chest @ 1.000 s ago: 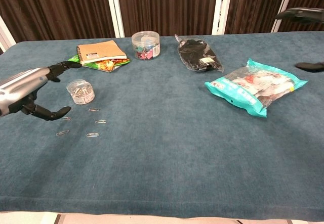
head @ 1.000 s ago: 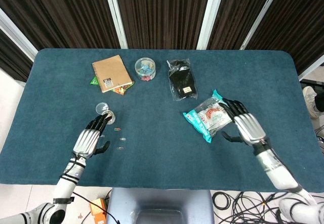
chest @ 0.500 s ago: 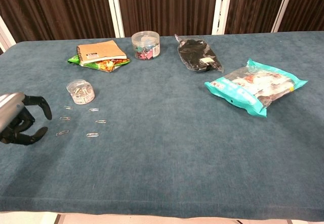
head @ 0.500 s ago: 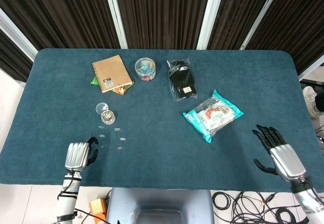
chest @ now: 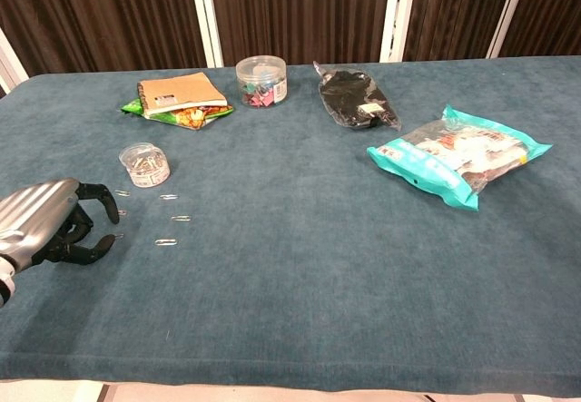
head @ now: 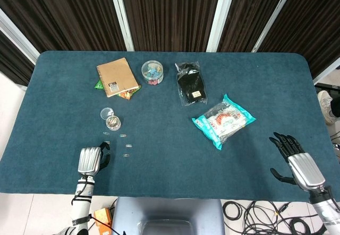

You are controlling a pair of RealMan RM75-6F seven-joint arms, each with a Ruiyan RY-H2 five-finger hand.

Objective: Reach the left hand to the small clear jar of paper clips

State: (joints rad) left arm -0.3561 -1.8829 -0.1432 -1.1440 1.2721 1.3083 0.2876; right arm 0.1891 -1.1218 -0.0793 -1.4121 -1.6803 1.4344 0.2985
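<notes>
The small clear jar of paper clips (head: pixel 111 120) (chest: pixel 144 163) stands upright on the left part of the blue table, with no lid on it. Several loose paper clips (head: pixel 123 136) (chest: pixel 165 241) lie just in front of it. My left hand (head: pixel 91 160) (chest: pixel 45 225) is down at the table top near the front edge, well short of the jar, fingers curled in and holding nothing. My right hand (head: pixel 297 163) is at the front right corner with its fingers spread and empty; the chest view does not show it.
At the back left lies a brown spiral notebook (head: pixel 117 77) on a green packet. Beside it stands a clear tub of coloured clips (head: pixel 152 71), then a black bag (head: pixel 191 84). A teal snack bag (head: pixel 223 121) lies right of centre.
Both hands pulled back from the jar and the snack bag to the table's front edge. Since half a second ago the left hand has edged slightly right, toward the loose clips.
</notes>
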